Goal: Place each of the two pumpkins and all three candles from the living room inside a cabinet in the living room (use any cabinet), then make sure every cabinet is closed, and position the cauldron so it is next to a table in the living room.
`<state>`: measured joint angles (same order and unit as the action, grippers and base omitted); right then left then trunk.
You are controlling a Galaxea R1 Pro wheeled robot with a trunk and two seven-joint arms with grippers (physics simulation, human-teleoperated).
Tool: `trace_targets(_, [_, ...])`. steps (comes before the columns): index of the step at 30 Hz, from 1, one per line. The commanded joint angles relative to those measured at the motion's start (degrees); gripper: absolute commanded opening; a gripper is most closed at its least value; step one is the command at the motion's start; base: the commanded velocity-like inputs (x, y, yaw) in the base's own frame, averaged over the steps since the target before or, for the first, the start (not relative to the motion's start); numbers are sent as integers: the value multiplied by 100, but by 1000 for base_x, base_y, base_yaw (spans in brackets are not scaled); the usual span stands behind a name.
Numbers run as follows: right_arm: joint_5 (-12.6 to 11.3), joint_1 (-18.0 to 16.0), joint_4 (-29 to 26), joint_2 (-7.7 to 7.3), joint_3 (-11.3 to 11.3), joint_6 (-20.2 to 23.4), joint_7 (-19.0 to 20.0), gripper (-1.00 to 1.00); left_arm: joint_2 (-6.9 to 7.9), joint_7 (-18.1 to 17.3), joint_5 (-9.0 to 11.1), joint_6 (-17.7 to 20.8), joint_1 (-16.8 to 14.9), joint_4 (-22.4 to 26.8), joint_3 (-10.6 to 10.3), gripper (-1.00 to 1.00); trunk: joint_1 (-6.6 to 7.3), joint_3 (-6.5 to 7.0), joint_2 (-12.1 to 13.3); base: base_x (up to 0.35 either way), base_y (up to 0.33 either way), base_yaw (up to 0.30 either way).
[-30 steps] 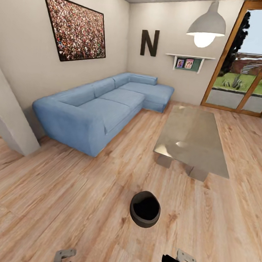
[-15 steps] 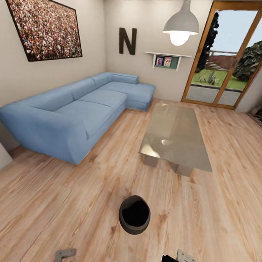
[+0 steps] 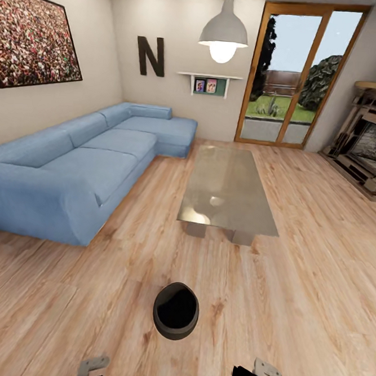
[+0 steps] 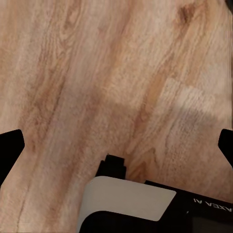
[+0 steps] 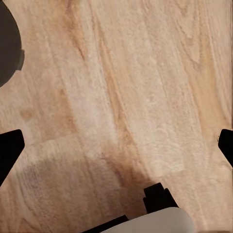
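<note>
The cauldron (image 3: 176, 310) sat upright on the wooden floor (image 3: 291, 309), directly ahead of us, its wide mouth facing up and nothing visible inside. The table (image 3: 227, 188) stood beyond it, well apart, with open boards between the two, so we judged the cauldron not yet next to it. A blue sofa (image 3: 77, 162) ran along one side of the table and a stone fireplace (image 3: 369, 146) stood at the far right.

Our left gripper (image 4: 116, 143) hung over bare floor with its fingertips spread to the edges of the left wrist view, wide open and holding nothing. Our right gripper (image 5: 116, 143) was likewise wide open and empty, with a dark edge of the cauldron (image 5: 8, 46) at the corner of its view.

The risk we saw lay in the approach: rolling forward could nudge or tip the round pot with the base, and a grip on its curved rim might slip. Pushing it too far could knock it against the glass top
</note>
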<state>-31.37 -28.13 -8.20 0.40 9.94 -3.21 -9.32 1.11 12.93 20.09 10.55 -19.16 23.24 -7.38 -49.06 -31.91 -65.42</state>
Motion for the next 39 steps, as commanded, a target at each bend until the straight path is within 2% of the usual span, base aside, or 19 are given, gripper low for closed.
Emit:
trace_targets(1, [0, 0, -1, 1, -1, -1, 0, 100, 1, 0, 1, 0, 0, -1, 0, 100, 0, 2, 0, 57, 17, -289])
trace_targets(16, [16, 0, -6, 13, 8, -41, 0, 100, 3, -1, -5, 0, 0, -3, 0, 100, 0, 11, 0, 263, 148, -245])
trace_targets(31, [64, 0, -7, 13, 33, -52, 17, 100, 3, -1, -4, 0, 2, -3, 0, 100, 0, 11, 0, 134, 74, -18])
trace_targets(39, [23, 0, -25, 21, 21, -67, 12, 100, 11, -1, -5, 0, 0, -4, 0, 100, 0, 16, 0, 270, 113, -18])
